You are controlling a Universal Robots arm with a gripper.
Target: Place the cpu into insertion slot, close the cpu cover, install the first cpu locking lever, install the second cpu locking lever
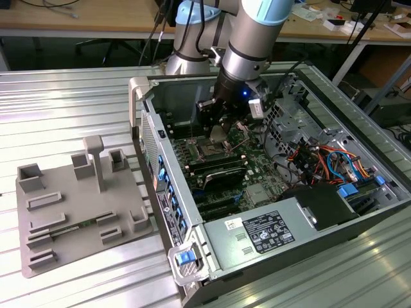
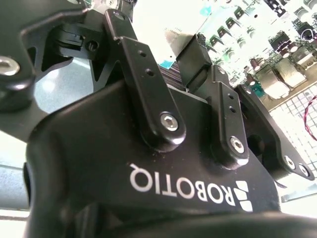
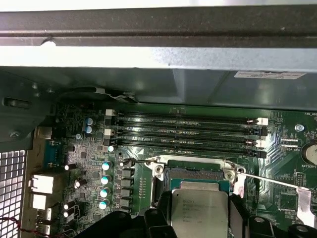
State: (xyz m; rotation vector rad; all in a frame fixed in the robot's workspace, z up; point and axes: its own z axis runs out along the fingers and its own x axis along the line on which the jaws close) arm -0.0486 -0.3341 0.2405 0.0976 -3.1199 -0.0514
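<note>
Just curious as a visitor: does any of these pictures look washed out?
Second wrist view: the board glares near white, detail lost; first wrist view: evenly lit, cpu plain to see; exterior view: even room light, inside of the case dimmer.

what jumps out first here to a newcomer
The arm's gripper hangs inside the open computer case. In the first wrist view it holds the cpu over the insertion slot, near the long black memory slots. A grey fixture tray lies at the exterior view's left.
</note>
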